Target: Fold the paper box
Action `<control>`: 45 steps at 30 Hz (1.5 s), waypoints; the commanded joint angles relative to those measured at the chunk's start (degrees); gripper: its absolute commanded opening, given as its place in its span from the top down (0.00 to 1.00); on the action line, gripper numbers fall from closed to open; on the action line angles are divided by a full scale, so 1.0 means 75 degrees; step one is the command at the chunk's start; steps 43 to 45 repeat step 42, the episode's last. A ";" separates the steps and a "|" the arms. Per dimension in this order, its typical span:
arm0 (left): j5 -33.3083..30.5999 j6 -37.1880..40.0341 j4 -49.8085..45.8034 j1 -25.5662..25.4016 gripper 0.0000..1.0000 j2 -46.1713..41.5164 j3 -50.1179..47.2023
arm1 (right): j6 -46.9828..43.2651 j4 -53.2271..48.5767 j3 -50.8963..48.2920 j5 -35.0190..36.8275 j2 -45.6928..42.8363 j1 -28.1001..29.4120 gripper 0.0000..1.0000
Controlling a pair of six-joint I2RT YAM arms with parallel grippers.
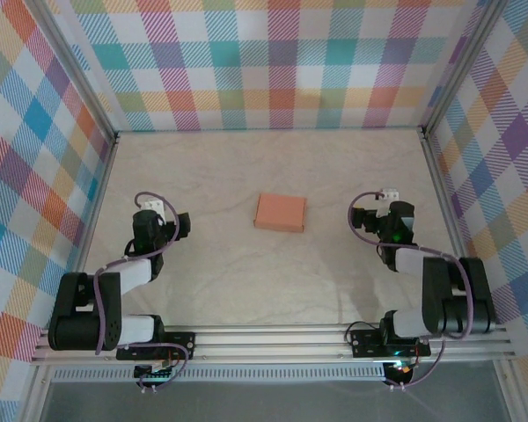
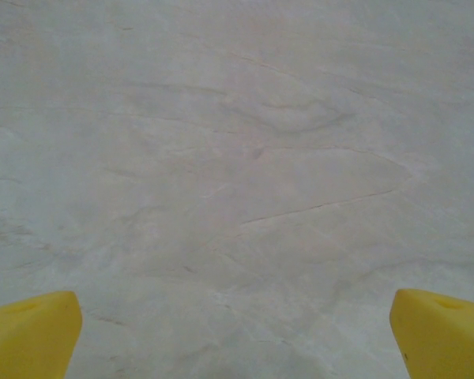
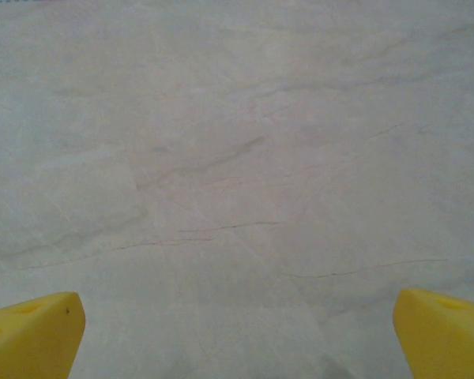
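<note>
1. Jaws of the left gripper (image 2: 237, 343) stand spread wide, with its yellow fingers (image 2: 28, 335) at the lower corners of the wrist view. Only bare table (image 2: 237, 158) lies between them, and nothing is held.
2. Right gripper (image 3: 237, 339) is equally wide over bare table, empty and touching nothing.
3. Box (image 1: 280, 213), a flat salmon rectangle, lies mid-table between the arms, well apart from both.
</note>
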 commanded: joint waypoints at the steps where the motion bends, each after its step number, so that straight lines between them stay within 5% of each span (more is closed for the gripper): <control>1: 0.0641 0.0146 0.0614 0.0155 0.00 0.0030 0.0188 | 0.0225 0.1571 0.0059 -0.0632 0.0754 -0.0040 0.00; 9: 0.1007 -0.0103 0.1163 0.0148 0.00 0.0242 0.0130 | 0.0200 0.1512 0.0079 -0.0784 0.0740 -0.0088 0.00; 14: 0.1010 -0.0228 0.2374 0.0055 0.00 0.1599 0.0223 | 0.0188 0.1479 0.0085 -0.0778 0.0741 -0.0086 0.00; 19: 0.0215 0.0070 0.1817 -0.0431 0.00 0.1851 0.0578 | 0.0191 0.1457 0.0103 -0.0758 0.0739 -0.0085 0.00; 45: 0.0170 0.0080 0.1810 -0.0461 0.00 0.1840 0.0576 | 0.0180 0.1491 0.0081 -0.0720 0.0726 -0.0055 0.00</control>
